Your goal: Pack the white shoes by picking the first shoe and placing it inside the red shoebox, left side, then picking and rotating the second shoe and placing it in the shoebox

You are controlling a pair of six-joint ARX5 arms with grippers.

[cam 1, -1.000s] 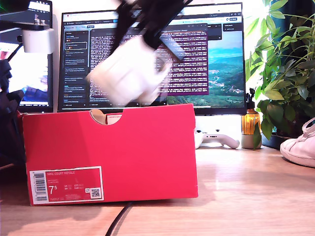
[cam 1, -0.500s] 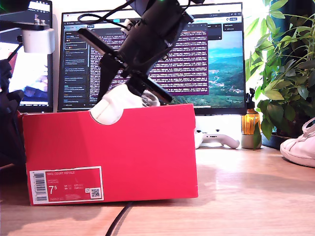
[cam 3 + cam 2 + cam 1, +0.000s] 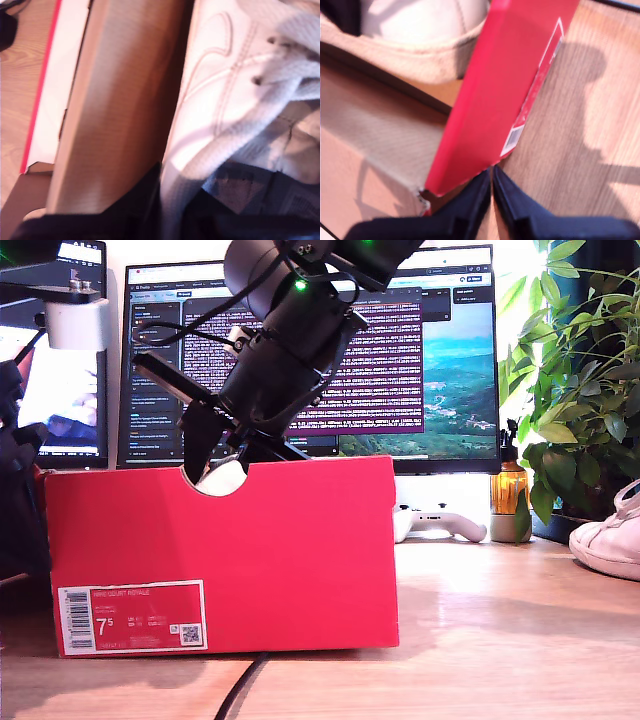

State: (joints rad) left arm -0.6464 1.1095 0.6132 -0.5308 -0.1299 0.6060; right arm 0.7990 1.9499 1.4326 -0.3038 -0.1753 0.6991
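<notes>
The red shoebox [image 3: 250,550] stands on the wooden desk in the exterior view's left half. My second gripper [image 3: 215,455] reaches down into it, shut on a white shoe [image 3: 226,480] that shows only through the half-round notch. In the second wrist view the shoe [image 3: 220,85] lies against the box's brown inner wall [image 3: 115,100], with my second gripper [image 3: 170,200] clamped on its collar. My first gripper [image 3: 492,195] is shut just outside the box's red wall [image 3: 505,85]; a white shoe [image 3: 420,20] shows inside. The other white shoe [image 3: 612,537] sits at the exterior view's right edge.
A wide monitor [image 3: 440,360] stands behind the box. A white game controller [image 3: 440,524], an amber bottle [image 3: 508,490] and a leafy plant [image 3: 580,390] sit to the exterior view's right. A black cable [image 3: 240,690] runs out under the box's front.
My second gripper has come down with the white shoe from above the box to inside it, so only a patch shows through the notch. The box has shifted slightly.
</notes>
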